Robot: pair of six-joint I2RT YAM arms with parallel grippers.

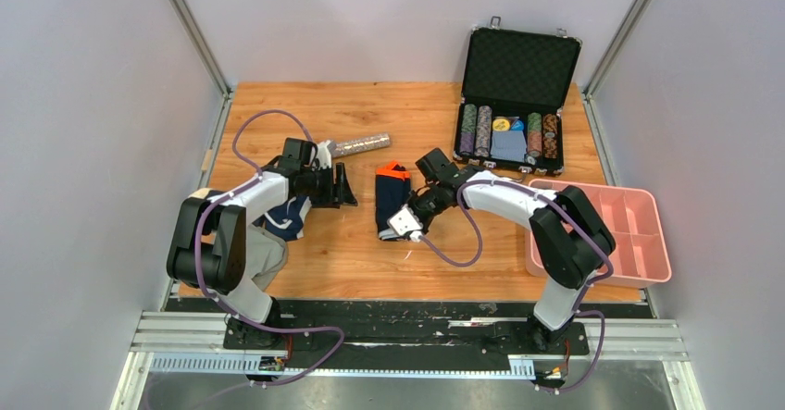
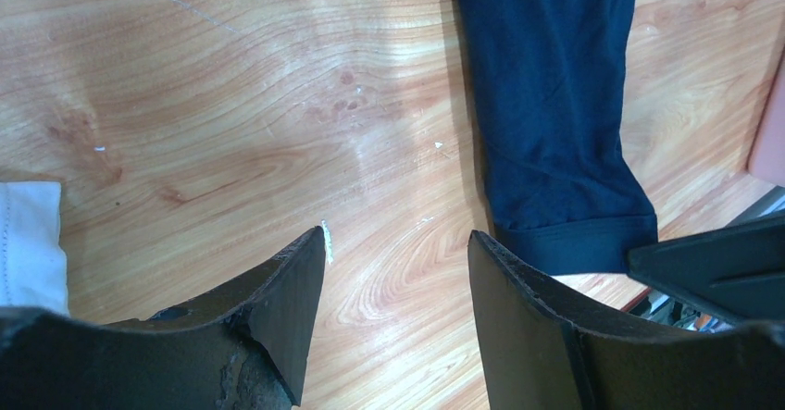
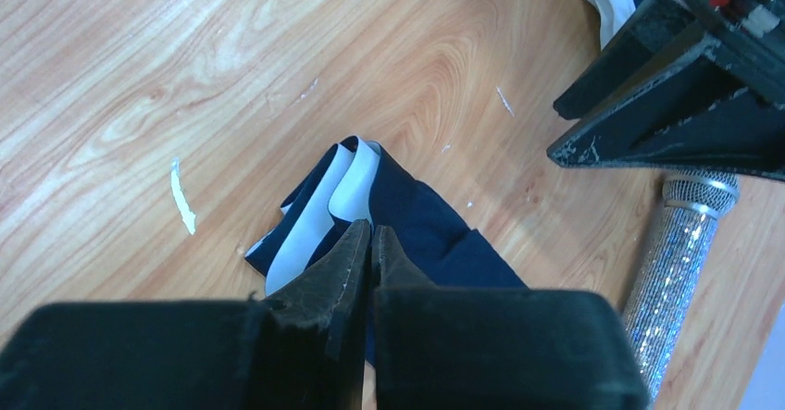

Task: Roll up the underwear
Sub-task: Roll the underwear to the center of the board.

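Note:
The plain navy underwear (image 1: 390, 199) with an orange patch at its far end lies lengthwise at the table's middle. Its near end shows a white inner band (image 3: 344, 192). My right gripper (image 1: 393, 228) (image 3: 372, 229) is shut on that near end, with its tips pinching the fold beside the band. My left gripper (image 1: 344, 188) (image 2: 396, 234) hovers open just left of the cloth, only bare wood between its fingers. The navy fabric (image 2: 555, 105) lies to the right of them. A second navy and white underwear (image 1: 289, 216) lies under my left arm.
A glittery silver cylinder (image 1: 361, 143) (image 3: 680, 243) lies behind the left gripper. An open black case of poker chips (image 1: 518, 105) stands at the back right. A pink divided tray (image 1: 602, 234) sits at the right edge. A grey cloth (image 1: 264, 254) lies by the left arm's base.

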